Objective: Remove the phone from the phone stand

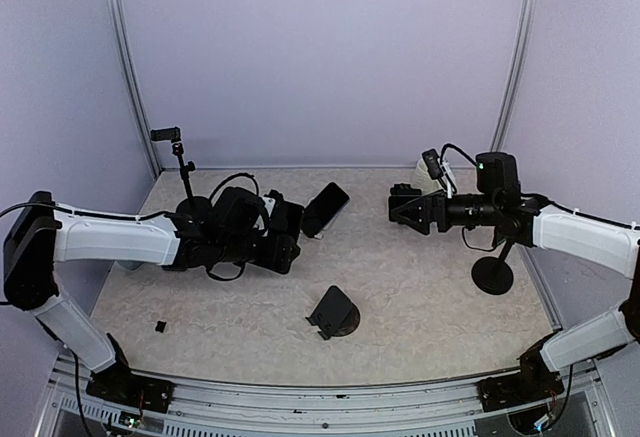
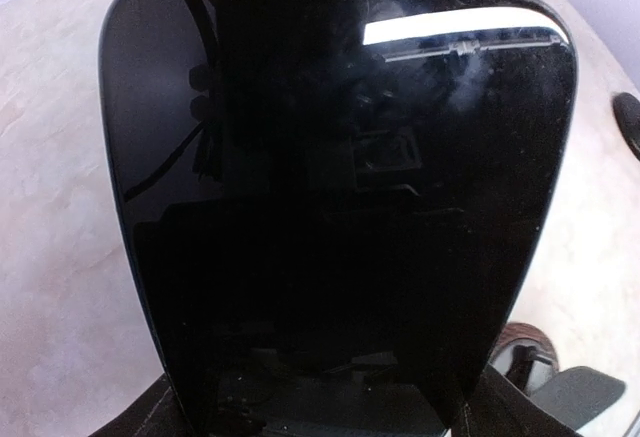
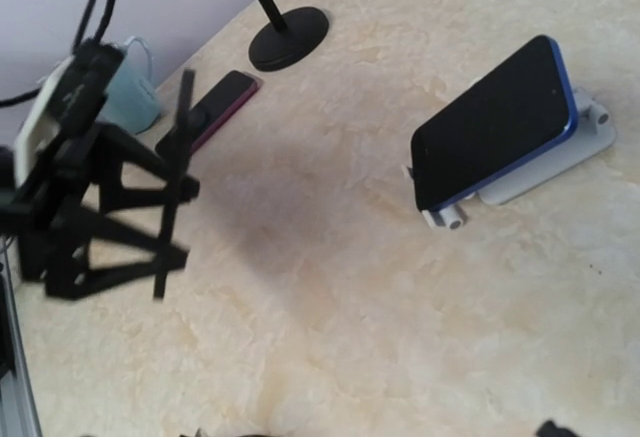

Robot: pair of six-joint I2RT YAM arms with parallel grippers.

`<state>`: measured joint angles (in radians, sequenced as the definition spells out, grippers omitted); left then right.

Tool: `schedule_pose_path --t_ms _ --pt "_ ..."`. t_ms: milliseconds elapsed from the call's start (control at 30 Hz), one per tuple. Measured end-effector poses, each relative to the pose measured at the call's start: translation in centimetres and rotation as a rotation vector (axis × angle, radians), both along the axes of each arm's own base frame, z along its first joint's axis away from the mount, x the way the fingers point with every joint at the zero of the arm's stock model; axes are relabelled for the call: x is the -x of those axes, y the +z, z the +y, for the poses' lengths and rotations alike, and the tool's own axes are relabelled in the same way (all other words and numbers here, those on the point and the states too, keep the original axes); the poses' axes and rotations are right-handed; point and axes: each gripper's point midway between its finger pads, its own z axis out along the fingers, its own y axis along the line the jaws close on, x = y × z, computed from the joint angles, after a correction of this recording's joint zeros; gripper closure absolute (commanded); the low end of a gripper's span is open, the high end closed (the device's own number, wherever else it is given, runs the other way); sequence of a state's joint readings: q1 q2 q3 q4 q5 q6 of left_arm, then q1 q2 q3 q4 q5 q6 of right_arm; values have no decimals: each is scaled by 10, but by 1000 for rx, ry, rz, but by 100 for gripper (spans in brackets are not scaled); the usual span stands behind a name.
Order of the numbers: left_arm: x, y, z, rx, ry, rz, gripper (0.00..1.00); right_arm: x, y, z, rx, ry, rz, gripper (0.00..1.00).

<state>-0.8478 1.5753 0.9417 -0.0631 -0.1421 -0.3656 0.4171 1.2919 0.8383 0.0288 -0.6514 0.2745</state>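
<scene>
The left hand [image 1: 280, 247] is clamped on the lower end of the phone [image 1: 328, 207], held tilted over the tabletop's [image 1: 440, 307] middle, clear of the empty stand [image 1: 335, 313] nearer the front edge, so a firm grip and slow, flat lowering seem best; the right hand's [image 1: 402, 207] fingers stand apart.

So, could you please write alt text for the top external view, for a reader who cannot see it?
The left gripper holds a black phone, tilted, apart from the empty black phone stand that sits on the table closer to the arm bases. The right gripper hovers open to the phone's right, holding nothing.
</scene>
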Motion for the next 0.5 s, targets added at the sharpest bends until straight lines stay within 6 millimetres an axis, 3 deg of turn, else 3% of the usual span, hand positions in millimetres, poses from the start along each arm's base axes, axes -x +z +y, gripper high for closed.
schedule_pose_path --t_ms 333,500 --pt "-36 -32 96 -100 295 139 45 -3 -5 3 -6 8 12 6" --pt "-41 -43 122 -133 375 177 44 -3 -4 3 -8 10 11 6"
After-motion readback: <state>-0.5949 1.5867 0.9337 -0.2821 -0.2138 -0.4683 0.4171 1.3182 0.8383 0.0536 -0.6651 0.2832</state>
